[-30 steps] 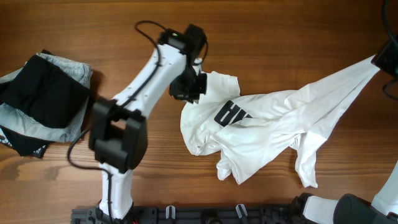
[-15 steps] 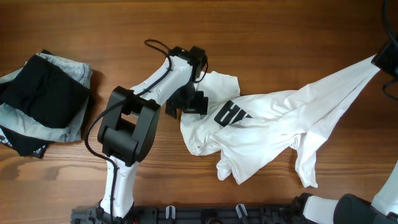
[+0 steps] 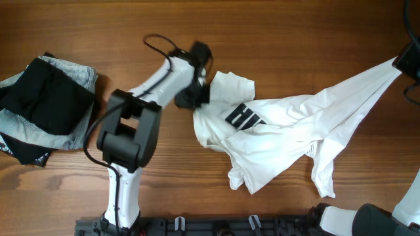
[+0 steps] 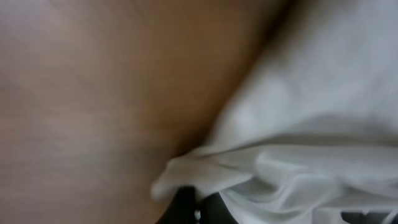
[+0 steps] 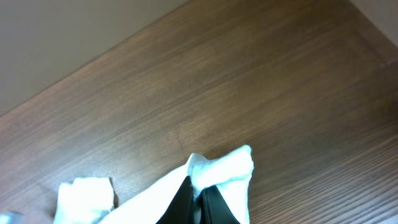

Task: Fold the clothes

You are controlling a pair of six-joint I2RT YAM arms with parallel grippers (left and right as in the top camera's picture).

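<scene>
The white shirt (image 3: 295,134) lies crumpled across the middle and right of the table, with a black printed mark (image 3: 243,118) facing up. My left gripper (image 3: 199,94) is at the shirt's left edge. In the blurred left wrist view its dark fingers (image 4: 194,208) are closed on a fold of the white fabric (image 4: 298,124). My right gripper (image 3: 401,64) is at the far right edge and holds a stretched-out corner of the shirt. In the right wrist view its fingers (image 5: 200,198) are shut on that white corner (image 5: 224,168), lifted above the wood.
A black folded garment (image 3: 42,98) lies on a pale grey-blue folded garment (image 3: 82,75) at the left edge of the table. The left arm's cable (image 3: 157,40) loops behind the arm. A dark rail (image 3: 216,226) runs along the front edge.
My left gripper has moved down toward the table at the shirt's left edge, and the shirt's lower-left folds have drawn in. The right gripper has not moved.
</scene>
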